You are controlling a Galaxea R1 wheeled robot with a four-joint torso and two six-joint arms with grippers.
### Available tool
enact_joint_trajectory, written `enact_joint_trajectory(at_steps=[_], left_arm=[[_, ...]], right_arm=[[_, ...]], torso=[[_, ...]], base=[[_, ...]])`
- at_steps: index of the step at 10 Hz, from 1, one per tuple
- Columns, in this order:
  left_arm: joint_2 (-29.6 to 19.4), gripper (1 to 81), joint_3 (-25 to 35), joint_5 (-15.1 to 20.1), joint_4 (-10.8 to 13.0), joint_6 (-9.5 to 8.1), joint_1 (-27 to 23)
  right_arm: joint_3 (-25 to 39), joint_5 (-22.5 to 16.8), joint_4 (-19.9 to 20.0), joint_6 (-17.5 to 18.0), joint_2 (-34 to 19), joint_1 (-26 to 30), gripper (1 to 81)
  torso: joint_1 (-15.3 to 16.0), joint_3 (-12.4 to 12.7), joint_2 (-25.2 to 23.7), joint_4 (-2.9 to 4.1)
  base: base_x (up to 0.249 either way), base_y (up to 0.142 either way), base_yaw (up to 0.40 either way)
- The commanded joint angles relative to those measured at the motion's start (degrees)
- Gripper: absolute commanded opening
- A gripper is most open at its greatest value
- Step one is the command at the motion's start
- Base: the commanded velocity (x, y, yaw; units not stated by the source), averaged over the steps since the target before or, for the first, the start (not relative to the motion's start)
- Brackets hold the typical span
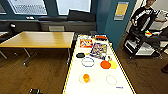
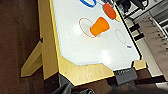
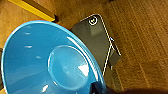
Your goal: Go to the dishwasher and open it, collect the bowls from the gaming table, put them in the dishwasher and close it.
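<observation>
The gaming table (image 1: 75, 75) has a white top and a yellow frame and stretches away in front of me. An orange bowl (image 1: 105, 64) and a yellow bowl (image 1: 113, 64) sit side by side right of the table's middle. A blue circle is printed on the top left of them. In the left wrist view the table's near corner (image 2: 82, 72) is close, with the orange bowl (image 2: 109, 10) farther along the top. A blue bowl (image 3: 50, 62) hangs above the wood floor in the right wrist view, with my right gripper (image 3: 100, 87) on its rim. The dishwasher is out of view.
An orange cup (image 1: 86, 78) (image 2: 100, 26) lies on the near part of the white top. Two colourful game boxes (image 1: 98, 50) and a black disc (image 1: 80, 55) lie farther back. A wood-topped table (image 1: 37, 39) stands to the left. A person (image 1: 143, 15) stands by a cart (image 1: 145, 42) at right.
</observation>
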Motion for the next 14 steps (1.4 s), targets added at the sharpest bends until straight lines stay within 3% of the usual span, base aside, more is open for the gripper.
enact_joint_trajectory(at_steps=[1,3,4,6,8,12,13,14], left_arm=[[0.54,81.1,0.57,9.98,-1.97,-7.03,-12.83],[3.33,81.1,-4.50,10.92,-1.80,-15.56,-15.90],[5.29,81.1,-7.35,13.67,-1.89,-17.35,-17.93],[7.93,81.1,-9.55,15.60,-1.62,-19.28,-20.56],[11.18,81.1,-13.24,18.94,-1.54,-20.86,-22.76],[20.05,81.1,-19.04,25.44,-0.66,-22.89,-28.56],[22.87,81.1,-19.83,25.71,1.45,-24.64,-29.09],[25.75,81.1,-20.00,26.84,5.72,-28.47,-29.36]], right_arm=[[0.44,-2.59,-1.48,0.31,-2.46,0.40,1.0],[0.35,-3.81,-1.31,0.40,-2.46,1.09,1.0],[0.44,-4.52,-1.31,0.40,-2.46,1.45,1.0],[0.61,-4.78,-1.22,0.40,-2.29,2.06,1.0],[0.61,-9.35,-0.60,0.40,-2.11,3.82,1.0],[0.44,-9.71,-0.52,0.49,-1.94,4.79,1.0],[0.17,-10.06,-0.52,0.67,-1.76,4.88,1.0],[-0.09,-10.14,-0.60,0.75,-1.58,4.88,1.0]], torso=[[0.00,0.00,0.00,0.00],[0.00,-0.02,0.00,0.00],[0.02,-0.02,0.00,0.00],[0.02,-0.02,0.00,0.00],[0.04,-0.02,0.02,0.00],[0.06,-0.05,0.02,0.00],[0.09,-0.05,0.04,0.00],[0.11,-0.05,0.04,0.00]], base=[[0.000,0.000,0.000],[0.000,0.000,0.000],[0.000,0.000,0.000],[0.000,0.000,0.000],[0.000,0.000,0.000],[0.000,0.000,0.000],[0.000,0.000,0.000],[0.000,0.000,0.000]])
